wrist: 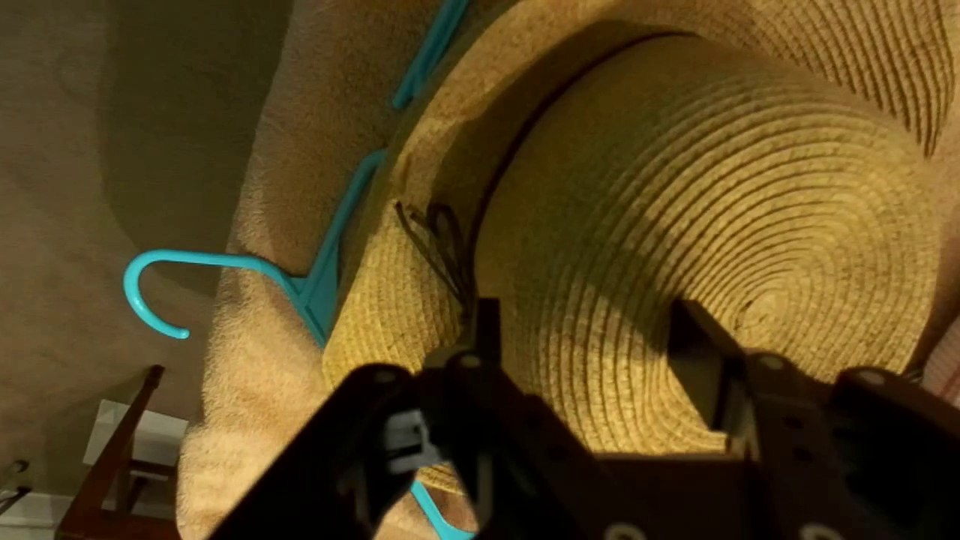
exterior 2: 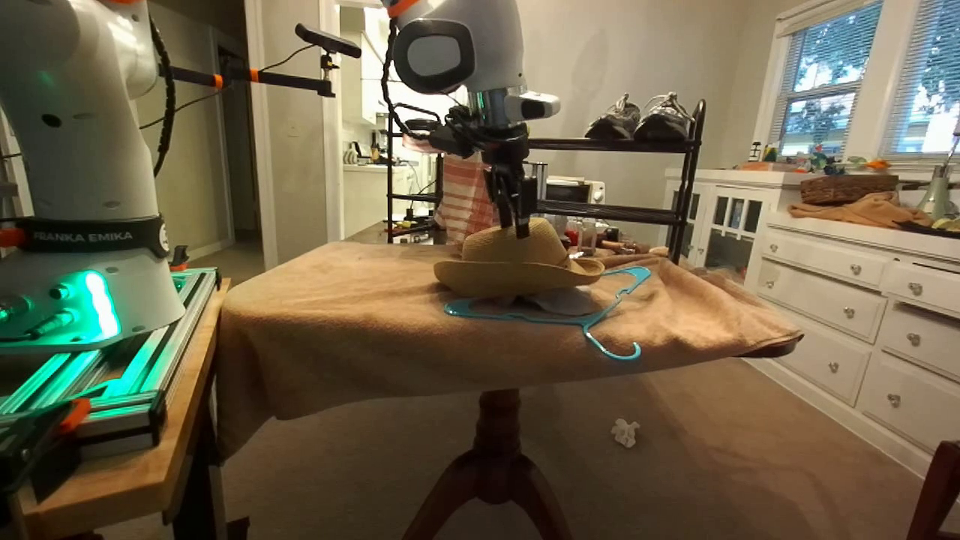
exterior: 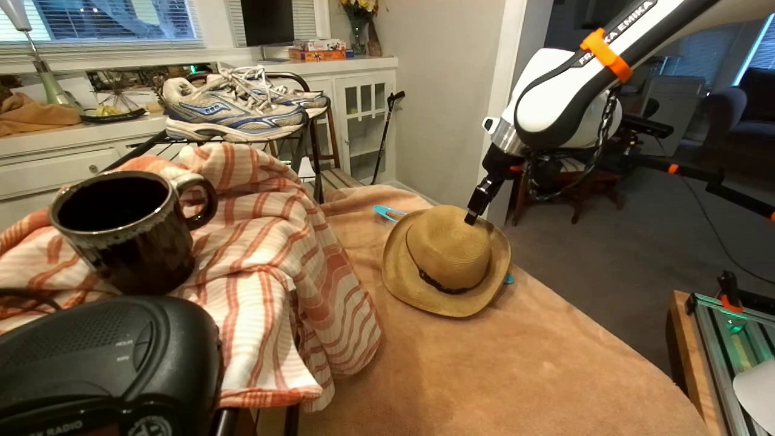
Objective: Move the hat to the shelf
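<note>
The tan straw hat (exterior: 445,257) rests crown up on the cloth-covered table, partly over a blue hanger; it also shows in an exterior view (exterior 2: 487,251) and the wrist view (wrist: 600,225). My gripper (exterior: 471,219) points down at the crown. In the wrist view my gripper (wrist: 585,307) is open, its fingers spread, one near the band and one near the crown's top. Whether the fingertips touch the straw I cannot tell. The shelf, a dark metal rack (exterior 2: 570,144), stands behind the table with shoes on its top.
The blue hanger (exterior 2: 517,318) sticks out from under the brim. On the rack's near end lie a striped cloth (exterior: 260,224), a dark mug (exterior: 139,254) and a black radio (exterior: 109,363). Grey shoes (exterior: 236,112) sit farther along. The tan cloth (exterior: 484,375) covers the table.
</note>
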You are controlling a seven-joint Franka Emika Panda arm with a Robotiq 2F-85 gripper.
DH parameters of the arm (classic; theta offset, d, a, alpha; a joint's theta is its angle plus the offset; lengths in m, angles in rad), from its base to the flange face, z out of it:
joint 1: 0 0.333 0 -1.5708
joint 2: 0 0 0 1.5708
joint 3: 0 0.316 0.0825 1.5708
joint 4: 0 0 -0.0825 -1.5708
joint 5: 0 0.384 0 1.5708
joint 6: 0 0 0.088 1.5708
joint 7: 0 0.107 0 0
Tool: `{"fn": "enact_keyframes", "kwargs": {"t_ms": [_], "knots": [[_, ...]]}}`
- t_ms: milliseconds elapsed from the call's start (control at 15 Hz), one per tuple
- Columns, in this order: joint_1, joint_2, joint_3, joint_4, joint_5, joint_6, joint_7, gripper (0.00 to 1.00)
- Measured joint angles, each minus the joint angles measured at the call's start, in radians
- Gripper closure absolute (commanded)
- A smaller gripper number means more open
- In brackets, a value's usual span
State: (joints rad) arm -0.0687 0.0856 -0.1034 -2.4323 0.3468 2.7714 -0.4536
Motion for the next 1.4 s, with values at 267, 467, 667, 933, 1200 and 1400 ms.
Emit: {"fn": "enact_keyframes", "kwargs": {"t_ms": [267,467,667,933,1200,1400], "knots": [[0.000,0.020,0.014,0.004,0.075,0.014,-0.064,0.98],[0.000,0.027,0.022,0.012,0.115,0.015,-0.095,1.00],[0.000,0.025,0.023,0.021,0.119,0.015,-0.098,0.99],[0.000,-0.029,0.021,0.028,0.119,-0.010,-0.098,0.98],[0.000,-0.161,0.018,0.042,0.135,-0.120,-0.097,0.98],[0.008,-0.265,0.002,0.064,0.144,-0.241,-0.089,0.98]]}}
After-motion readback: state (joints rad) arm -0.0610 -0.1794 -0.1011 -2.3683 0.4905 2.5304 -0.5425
